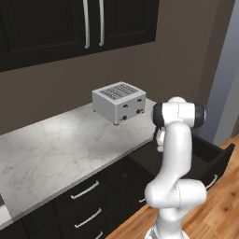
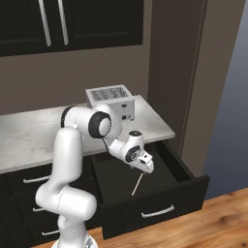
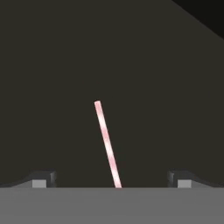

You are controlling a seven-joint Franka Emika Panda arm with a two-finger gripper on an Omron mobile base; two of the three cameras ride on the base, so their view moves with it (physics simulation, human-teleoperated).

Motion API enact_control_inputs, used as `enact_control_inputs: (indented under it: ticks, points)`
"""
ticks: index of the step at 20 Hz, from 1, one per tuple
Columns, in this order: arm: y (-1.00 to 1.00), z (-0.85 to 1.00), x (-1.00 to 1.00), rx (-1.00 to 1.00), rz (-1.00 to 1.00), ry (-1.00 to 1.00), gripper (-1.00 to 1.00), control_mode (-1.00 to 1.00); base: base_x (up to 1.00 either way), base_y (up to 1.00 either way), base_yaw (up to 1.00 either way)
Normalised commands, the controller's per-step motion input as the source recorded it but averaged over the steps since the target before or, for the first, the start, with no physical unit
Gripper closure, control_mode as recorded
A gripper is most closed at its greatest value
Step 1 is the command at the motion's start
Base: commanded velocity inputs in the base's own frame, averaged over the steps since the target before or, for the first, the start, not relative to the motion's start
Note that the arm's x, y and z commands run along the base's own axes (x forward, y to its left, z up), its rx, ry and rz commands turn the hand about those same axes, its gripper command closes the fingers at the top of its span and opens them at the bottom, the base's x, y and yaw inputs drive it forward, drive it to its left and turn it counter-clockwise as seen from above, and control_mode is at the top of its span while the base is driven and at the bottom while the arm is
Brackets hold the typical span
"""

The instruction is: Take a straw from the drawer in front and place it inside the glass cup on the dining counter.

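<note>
**The tool hangs over the straw in the open drawer**

The drawer (image 2: 160, 193) is pulled out from under the table (image 2: 29, 138). Its front is black and has a thin silver handle (image 2: 157, 211). The inside of the drawer is dark.

The straw (image 2: 137, 184) lies flat on the drawer floor. It is a thin, pale pink and white stick. In the right base view it lies near the middle of the drawer, a bit toward the front. It points away from the drawer front at a slant.

The white arm bends down from above the table into the drawer. The tool (image 2: 147, 166) is just above the far end of the straw. It points down at the drawer floor.

In the hand view, the straw (image 3: 107, 144) runs up from the bottom middle and leans a little to the left. The two dark fingertips (image 3: 42, 178) sit far apart, one on each side of the straw. The tool is spread wide and holds nothing. The fingertips are not touching the straw.

A silver toaster (image 1: 119, 102) stands on the white marble table, behind the drawer. It has dark slots on top and small knobs on its front. In the left base view, the arm hides much of the drawer (image 1: 219, 161), but the black front can be seen sticking out on the right.

Black cupboard doors (image 1: 56, 23) with long silver handles hang on the wall above the table. More black drawers (image 1: 86, 205) with silver handles sit under the table to the left. The floor (image 2: 218, 227) is brown wood.
</note>
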Motion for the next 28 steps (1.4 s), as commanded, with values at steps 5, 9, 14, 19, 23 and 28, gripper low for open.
enact_control_inputs:
  ticks: [5, 9, 14, 19, 23, 28]
  points:
    - [-0.16, -0.45, 0.20, 0.00, 0.05, 0.07, -1.00, -1.00, 0.00, 0.00, 0.00]
    - [0.00, -0.37, 0.11, 0.00, 0.07, 0.08, -1.00, -1.00, 0.00, 0.00, 0.00]
    - [0.00, -0.23, 0.00, 0.00, 0.09, 0.02, -1.00, -1.00, 0.00, 0.00, 0.00]
    - [0.00, -0.24, 0.00, 0.00, 0.08, 0.02, -1.00, -1.00, 0.00, 0.00, 0.00]
    - [0.00, -0.25, 0.06, 0.00, 0.07, 0.00, -1.00, -1.00, 0.00, 0.00, 0.00]
    - [0.00, -0.30, 0.14, 0.00, 0.05, 0.00, -1.00, -1.00, 0.00, 0.00, 0.00]
